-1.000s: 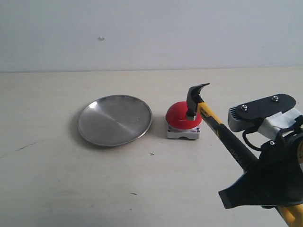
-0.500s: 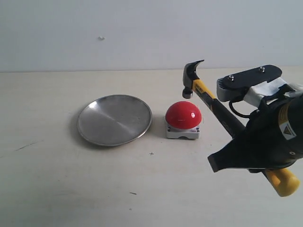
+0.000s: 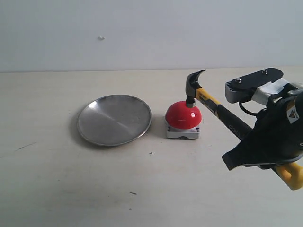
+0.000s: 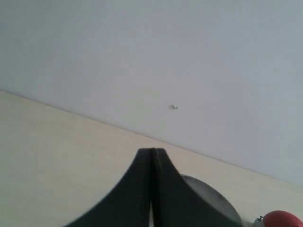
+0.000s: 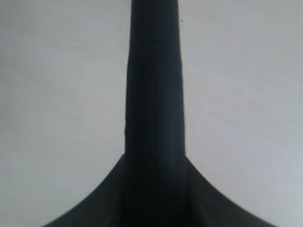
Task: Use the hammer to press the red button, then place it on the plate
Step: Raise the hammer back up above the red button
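The hammer (image 3: pixel 218 112) slants up from my right gripper (image 3: pixel 252 143), which is shut on its black handle. Its dark head (image 3: pixel 194 85) points down, and the striking face rests on top of the red button (image 3: pixel 182 116), a glossy dome on a grey base. The silver plate (image 3: pixel 114 119) lies to the left of the button with nothing on it. In the right wrist view the black handle (image 5: pixel 154 85) runs straight out from between the jaws of the right gripper (image 5: pixel 154 163). The left gripper (image 4: pixel 152 153) is shut on nothing, and beyond it the plate's edge (image 4: pixel 213 201) and the button (image 4: pixel 283 219) show.
The pale table (image 3: pixel 71 184) meets a white wall (image 3: pixel 142 33) at the back. The hammer's yellow butt end (image 3: pixel 291 177) sticks out below the right gripper. The left arm does not show in the exterior view.
The hammer head was on the button, rose clear above it, and has now come back down onto the dome's top. The right arm moved with it.
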`<state>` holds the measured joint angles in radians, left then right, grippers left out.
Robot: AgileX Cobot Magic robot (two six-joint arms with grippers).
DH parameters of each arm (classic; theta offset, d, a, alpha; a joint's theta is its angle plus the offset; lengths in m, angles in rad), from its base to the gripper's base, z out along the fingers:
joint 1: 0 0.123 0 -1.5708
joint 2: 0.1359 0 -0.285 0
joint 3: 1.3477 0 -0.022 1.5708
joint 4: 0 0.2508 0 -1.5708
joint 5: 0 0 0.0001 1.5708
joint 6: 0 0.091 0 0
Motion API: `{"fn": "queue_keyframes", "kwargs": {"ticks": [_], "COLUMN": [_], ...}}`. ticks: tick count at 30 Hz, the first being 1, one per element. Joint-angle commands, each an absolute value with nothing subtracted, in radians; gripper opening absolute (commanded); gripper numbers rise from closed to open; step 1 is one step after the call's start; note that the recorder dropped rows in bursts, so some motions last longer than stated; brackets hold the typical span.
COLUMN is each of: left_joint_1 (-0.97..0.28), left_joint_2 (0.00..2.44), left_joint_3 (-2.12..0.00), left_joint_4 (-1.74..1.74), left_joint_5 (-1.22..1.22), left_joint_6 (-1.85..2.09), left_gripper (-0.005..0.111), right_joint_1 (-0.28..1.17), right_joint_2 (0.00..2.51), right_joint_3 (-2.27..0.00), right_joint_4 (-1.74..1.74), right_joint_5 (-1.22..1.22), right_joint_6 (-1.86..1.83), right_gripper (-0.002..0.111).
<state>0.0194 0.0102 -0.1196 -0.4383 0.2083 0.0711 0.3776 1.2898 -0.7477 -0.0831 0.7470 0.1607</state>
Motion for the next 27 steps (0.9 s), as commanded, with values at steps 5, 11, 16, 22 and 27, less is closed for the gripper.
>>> {"fn": "queue_keyframes", "kwargs": {"ticks": [5,11,16,22,27], "left_joint_1": [0.02,0.02,0.02,0.02,0.02], "left_joint_2": [0.013,0.013,0.013,0.013,0.013], "left_joint_3": [-0.078,-0.024,-0.004,-0.004,-0.004], "left_joint_4": [-0.519,-0.662,-0.658,-0.658,-0.658], "left_joint_5": [0.213,0.253,0.256,0.256,0.256], "left_joint_6": [0.067,0.013,0.022,0.022,0.022], "left_gripper": [0.0,0.0,0.0,0.0,0.0], "right_joint_1": [0.372,0.372,0.372,0.372,0.372], "right_joint_2": [1.321,1.31,1.315,1.359,1.363], "right_joint_3": [-0.824,-0.845,-0.845,-0.845,-0.845], "right_joint_4": [-0.069,-0.032,-0.061,-0.092,-0.112], "right_joint_5": [0.682,0.598,0.641,0.625,0.666], "right_joint_6": [0.132,0.132,0.132,0.128,0.133], "right_gripper": [0.0,0.0,0.0,0.0,0.0]}}
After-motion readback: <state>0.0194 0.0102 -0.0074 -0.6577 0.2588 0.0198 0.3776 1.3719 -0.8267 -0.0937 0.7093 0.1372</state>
